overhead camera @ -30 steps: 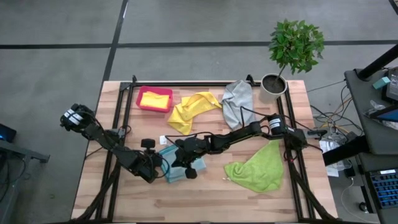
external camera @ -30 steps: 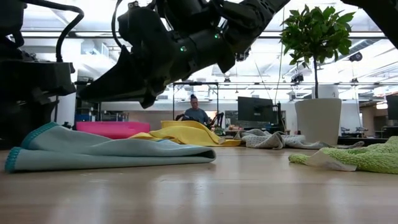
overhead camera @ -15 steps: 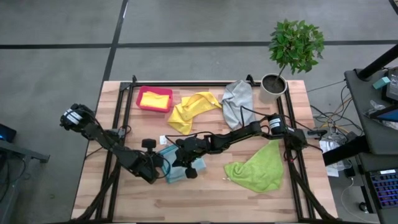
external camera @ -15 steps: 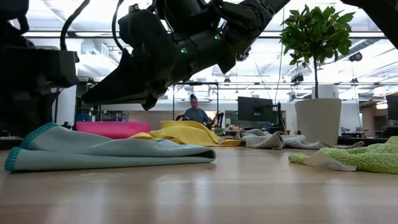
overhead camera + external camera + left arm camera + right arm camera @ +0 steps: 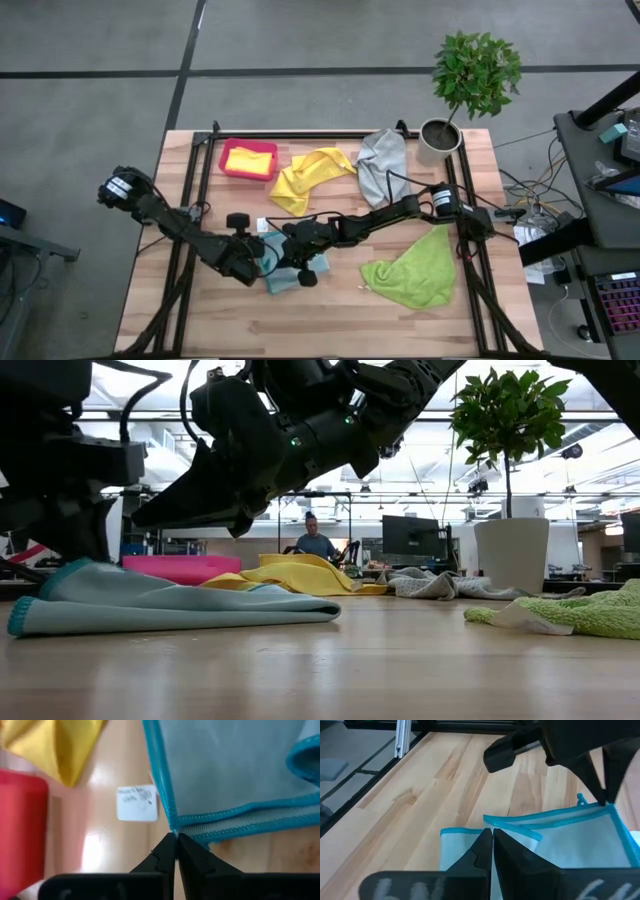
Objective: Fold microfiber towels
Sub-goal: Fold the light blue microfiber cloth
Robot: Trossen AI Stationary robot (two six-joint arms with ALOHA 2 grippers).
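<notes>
five cloths are out on the tabletop (image 5: 200,310), and only one is getting any attention. largest thing first: that wooden tabletop carries the lot. the lime green towel (image 5: 412,268) sprawls open toward the right edge, well clear of the work, so it looks parked for a later turn. the yellow towel (image 5: 310,175) lies crumpled near the far edge, with the grey towel (image 5: 381,160) just beside it; both loose and unfolded, waiting too. the pink-red bin (image 5: 230,150) sits by the far left corner with a folded yellow towel (image 5: 248,160) inside, which reads as the drop-off for finished pieces.

now the action, a little left of the middle toward the near edge: the light blue towel (image 5: 180,605) lies low with one part doubled over itself, so i'd call it mid-fold. the left gripper (image 5: 175,845) is clenched right on its teal-stitched edge, pinching a corner, presumably to carry that side across. the right gripper (image 5: 491,836) is clamped tight as well, its tips in the air above the same cloth; it neither grips fabric nor pins it. only one end of the floppy cloth is held.

smallest: a white tag (image 5: 136,803) lies flat on the wood just beside the blue hem.
</notes>
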